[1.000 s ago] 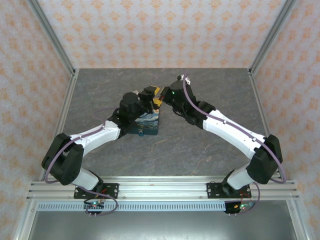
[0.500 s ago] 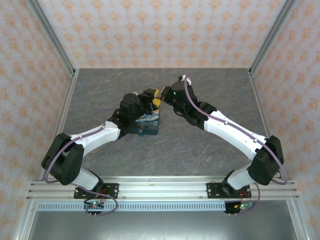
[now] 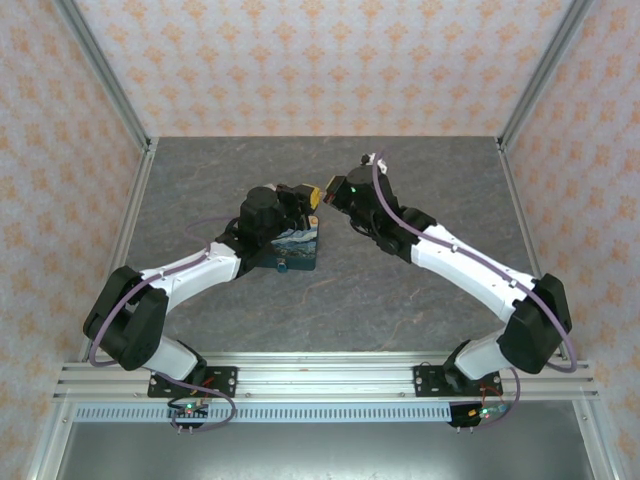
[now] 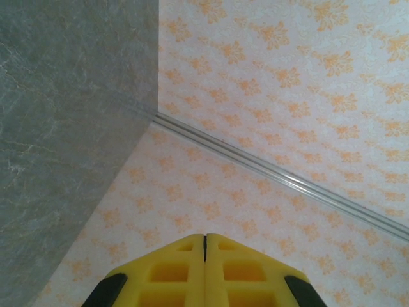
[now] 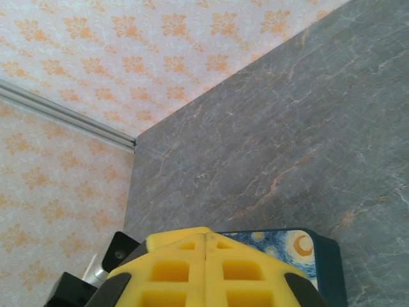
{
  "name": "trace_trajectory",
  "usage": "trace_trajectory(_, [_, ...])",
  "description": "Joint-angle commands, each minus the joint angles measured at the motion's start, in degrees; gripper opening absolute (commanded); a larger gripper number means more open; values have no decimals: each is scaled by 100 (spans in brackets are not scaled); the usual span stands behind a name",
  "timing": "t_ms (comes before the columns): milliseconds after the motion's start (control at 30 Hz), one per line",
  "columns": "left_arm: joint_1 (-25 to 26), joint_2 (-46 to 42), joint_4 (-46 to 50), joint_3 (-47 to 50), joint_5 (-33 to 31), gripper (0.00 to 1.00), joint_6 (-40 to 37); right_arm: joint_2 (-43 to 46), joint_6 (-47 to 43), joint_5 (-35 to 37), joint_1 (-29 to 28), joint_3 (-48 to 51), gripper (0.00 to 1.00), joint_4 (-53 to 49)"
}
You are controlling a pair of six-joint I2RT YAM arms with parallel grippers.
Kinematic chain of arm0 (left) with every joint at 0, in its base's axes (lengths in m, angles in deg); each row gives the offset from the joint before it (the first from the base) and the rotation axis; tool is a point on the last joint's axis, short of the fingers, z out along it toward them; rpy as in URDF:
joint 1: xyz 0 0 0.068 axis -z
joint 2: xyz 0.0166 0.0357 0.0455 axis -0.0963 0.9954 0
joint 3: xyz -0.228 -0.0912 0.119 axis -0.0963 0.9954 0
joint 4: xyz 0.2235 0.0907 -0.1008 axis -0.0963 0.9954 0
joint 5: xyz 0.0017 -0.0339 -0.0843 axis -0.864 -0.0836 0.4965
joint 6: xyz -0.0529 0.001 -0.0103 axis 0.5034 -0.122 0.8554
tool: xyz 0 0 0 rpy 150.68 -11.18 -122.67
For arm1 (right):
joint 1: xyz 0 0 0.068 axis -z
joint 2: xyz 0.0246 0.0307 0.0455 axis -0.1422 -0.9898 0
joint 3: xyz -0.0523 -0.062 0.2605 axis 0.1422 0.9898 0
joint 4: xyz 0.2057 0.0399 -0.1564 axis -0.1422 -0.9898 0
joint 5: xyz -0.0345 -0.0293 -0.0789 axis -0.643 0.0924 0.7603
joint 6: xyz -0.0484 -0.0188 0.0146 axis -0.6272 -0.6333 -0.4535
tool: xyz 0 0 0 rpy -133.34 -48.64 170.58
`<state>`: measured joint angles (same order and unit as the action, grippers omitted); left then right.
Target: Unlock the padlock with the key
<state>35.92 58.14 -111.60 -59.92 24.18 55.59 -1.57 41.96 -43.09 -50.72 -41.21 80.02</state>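
Looking down on a grey, marble-veined tabletop (image 3: 420, 290), walled on three sides by cream wallpaper (image 3: 330, 60) printed with orange florets. Framed by aluminium posts (image 3: 100, 75) at the corners and a slotted rail (image 3: 330, 378) along the near edge, both arm bases bolted there. Finds the box (image 3: 298, 247) lying flat left of centre, painted face up, partly under the left arm's wrist. Brings the left gripper (image 4: 205, 246) and right gripper (image 5: 205, 240) close together above the box's far edge, each with yellow fingers pressed together, nothing seen between them. Catches a teal-rimmed corner of the starry face behind the right fingertips. Cannot read any lettering on the box.
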Motion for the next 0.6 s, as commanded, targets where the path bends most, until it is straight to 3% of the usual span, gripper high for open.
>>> trace_trajectory(0, [71, 90, 243, -44, -156, 0, -229, 304, 152, 141, 42, 235, 4, 125])
trace_trajectory(100, [62, 111, 423, -137, -137, 0, -747, 628, 278, 277, 132, 644, 42, 82])
trace_trajectory(133, [55, 133, 488, -198, -103, 0, -999, 752, 306, 248, 185, 800, 47, 81])
trace_trajectory(333, [-29, 421, 711, -807, 823, 0, -3478, 1533, 336, -510, 772, 1877, 49, 379])
trace_trajectory(467, [-21, 438, 1103, -1177, 1485, 0, -5244, 1801, 434, -1606, 1205, 2577, 49, 1558])
trace_trajectory(567, [-32, 342, 1230, -1202, 1641, 0, -6006, 1752, 696, -2276, 1398, 2899, 49, 2589])
